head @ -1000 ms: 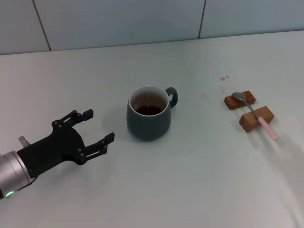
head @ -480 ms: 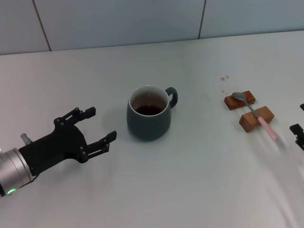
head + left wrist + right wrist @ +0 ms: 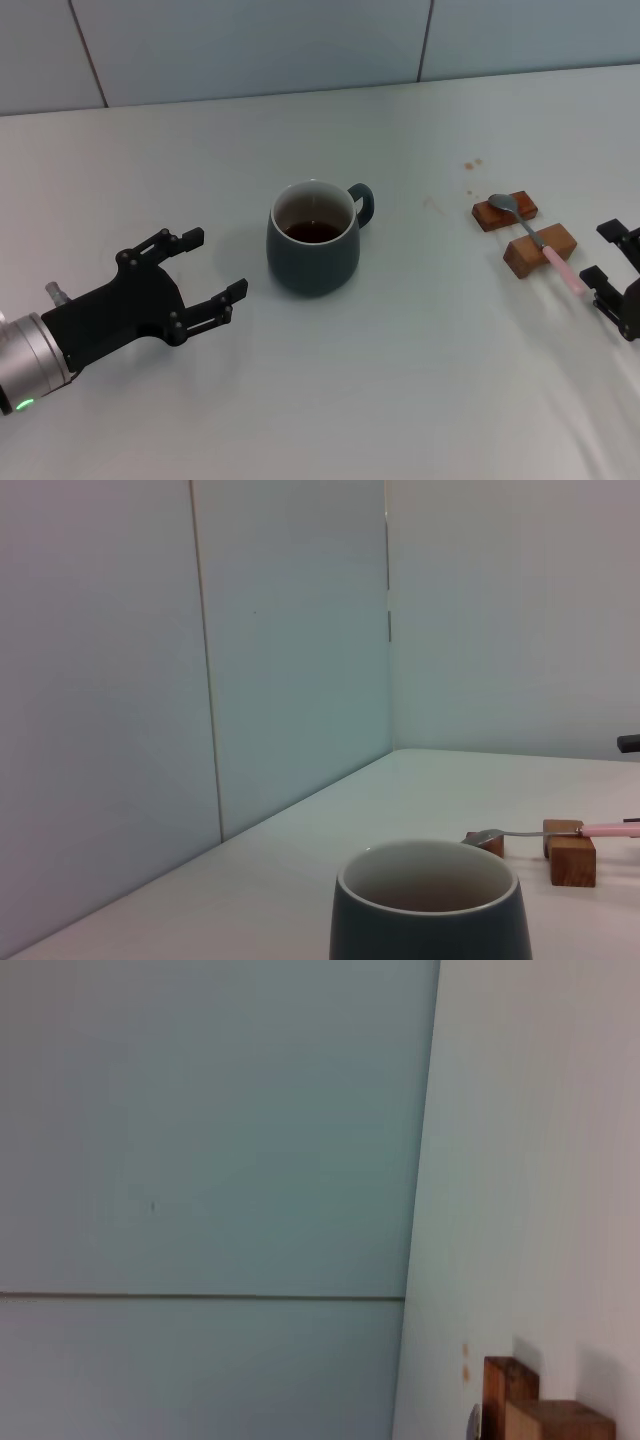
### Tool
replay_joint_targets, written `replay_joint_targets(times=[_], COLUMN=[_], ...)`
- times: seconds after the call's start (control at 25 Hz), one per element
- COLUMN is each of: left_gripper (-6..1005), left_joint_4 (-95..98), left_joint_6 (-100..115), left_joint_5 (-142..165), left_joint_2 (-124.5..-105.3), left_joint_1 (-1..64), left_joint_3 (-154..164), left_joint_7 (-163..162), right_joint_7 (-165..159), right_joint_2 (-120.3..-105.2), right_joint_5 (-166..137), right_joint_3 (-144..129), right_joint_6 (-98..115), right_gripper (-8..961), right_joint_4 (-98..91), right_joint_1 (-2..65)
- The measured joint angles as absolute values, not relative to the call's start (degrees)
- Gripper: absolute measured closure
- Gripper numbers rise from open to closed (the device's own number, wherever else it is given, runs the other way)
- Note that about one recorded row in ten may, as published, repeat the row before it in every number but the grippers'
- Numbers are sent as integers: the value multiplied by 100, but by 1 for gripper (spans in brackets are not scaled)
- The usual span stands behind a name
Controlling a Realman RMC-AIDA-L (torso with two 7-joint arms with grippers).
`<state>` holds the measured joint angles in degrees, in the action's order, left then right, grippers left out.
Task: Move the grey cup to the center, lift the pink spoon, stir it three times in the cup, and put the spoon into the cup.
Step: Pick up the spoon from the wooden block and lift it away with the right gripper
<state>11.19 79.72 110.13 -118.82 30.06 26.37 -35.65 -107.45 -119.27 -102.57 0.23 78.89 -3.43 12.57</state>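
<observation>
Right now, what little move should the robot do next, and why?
Probably the right gripper should slide closer to the pink spoon and line up on its handle. The grey cup already sits mid-table, the left gripper is open beside it, and the spoon lies untouched across two wooden blocks.

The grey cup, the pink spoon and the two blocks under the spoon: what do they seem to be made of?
The grey cup looks like glazed ceramic: smooth dark blue-grey outside, pale cream inside. The pink spoon seems to have a grey metal bowl and neck and a pale pink handle, perhaps plastic. The two blocks look like reddish-brown wood, plain and matte.
</observation>
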Motion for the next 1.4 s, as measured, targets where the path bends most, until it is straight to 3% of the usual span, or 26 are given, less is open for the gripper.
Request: replay_joint_targets(times=[0.88,1.4], left_gripper=[168,169], left_joint_4=[1125,1126], left_joint_6=[7987,8005], left_joint_5=[11013,11013], left_joint_2=[-11882,-11883], left_joint_1=[3033,3064], left_joint_3=[2704,2727], left_joint_7=[-3550,-3541], right_joint_7=[-10781,-10877], right_joint_2=[-11927,-11924], right_joint_5=[-10328,-10328], right_joint_3=[-141,-302], right_joint_6=[7700,7636], right_gripper=[127,300], right_joint_4=[-175,-125], right_joint_1=[1367,1406])
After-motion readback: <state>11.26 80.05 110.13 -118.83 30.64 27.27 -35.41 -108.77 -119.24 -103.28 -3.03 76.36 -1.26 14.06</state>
